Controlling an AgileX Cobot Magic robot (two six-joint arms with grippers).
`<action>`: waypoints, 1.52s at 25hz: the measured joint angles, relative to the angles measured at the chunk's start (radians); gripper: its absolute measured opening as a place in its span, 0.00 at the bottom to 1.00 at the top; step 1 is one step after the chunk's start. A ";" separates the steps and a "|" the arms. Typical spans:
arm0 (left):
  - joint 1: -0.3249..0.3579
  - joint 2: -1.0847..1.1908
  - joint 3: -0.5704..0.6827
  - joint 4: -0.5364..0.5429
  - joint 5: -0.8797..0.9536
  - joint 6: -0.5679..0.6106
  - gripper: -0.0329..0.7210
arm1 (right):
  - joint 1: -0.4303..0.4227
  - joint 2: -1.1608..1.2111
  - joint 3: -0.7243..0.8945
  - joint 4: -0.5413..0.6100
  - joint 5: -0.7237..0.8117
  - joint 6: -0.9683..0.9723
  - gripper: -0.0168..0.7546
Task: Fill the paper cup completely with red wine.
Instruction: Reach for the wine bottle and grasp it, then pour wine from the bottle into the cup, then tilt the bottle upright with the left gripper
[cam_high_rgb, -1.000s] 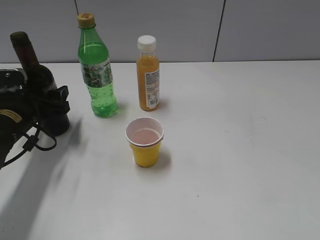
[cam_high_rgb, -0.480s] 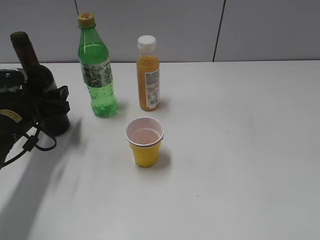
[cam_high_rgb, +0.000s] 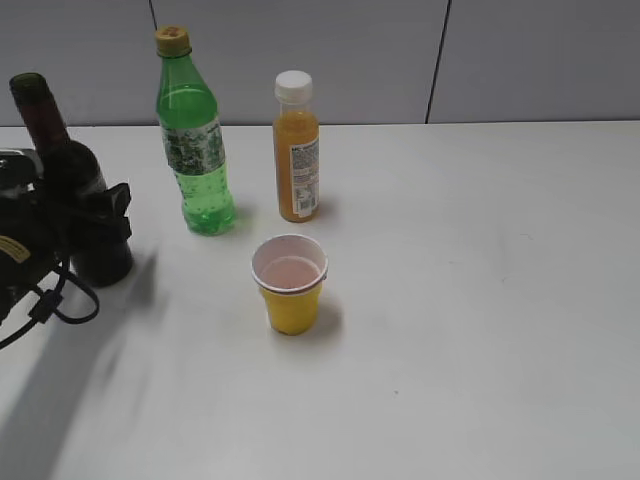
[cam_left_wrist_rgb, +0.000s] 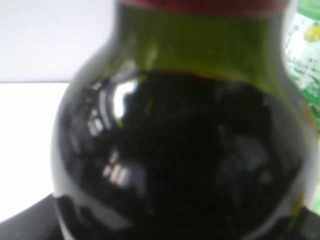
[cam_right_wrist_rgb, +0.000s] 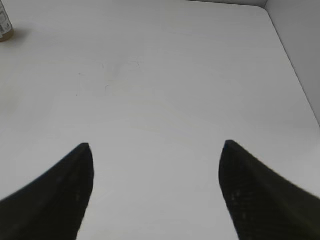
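Note:
The yellow paper cup (cam_high_rgb: 290, 290) stands in the middle of the table, with a shallow pinkish layer of liquid low inside its white interior. The dark glass wine bottle (cam_high_rgb: 62, 175) is at the far left, nearly upright with its open neck leaning slightly left. My left gripper (cam_high_rgb: 95, 228) is shut on the bottle's body. In the left wrist view the bottle (cam_left_wrist_rgb: 185, 150) fills the frame, with dark red wine up to its shoulder. My right gripper (cam_right_wrist_rgb: 156, 147) is open and empty above bare table, and it is out of the exterior view.
A green soda bottle (cam_high_rgb: 195, 150) and an orange juice bottle (cam_high_rgb: 297, 150) stand behind the cup. The green bottle also shows at the right edge of the left wrist view (cam_left_wrist_rgb: 307, 60). A grey wall runs along the table's far edge.
My left gripper has moved a little to the left with the wine bottle, away from the cup. The cup and the other bottles have not moved.

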 joint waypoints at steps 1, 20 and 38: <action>0.000 -0.009 0.018 0.002 -0.002 0.000 0.79 | 0.000 0.000 0.000 0.000 0.000 0.000 0.79; -0.078 -0.251 0.197 -0.093 0.042 0.073 0.78 | 0.000 0.000 0.000 0.000 0.000 0.000 0.79; -0.447 -0.270 0.134 -0.627 0.042 0.519 0.78 | 0.000 0.000 0.000 0.000 0.000 0.000 0.79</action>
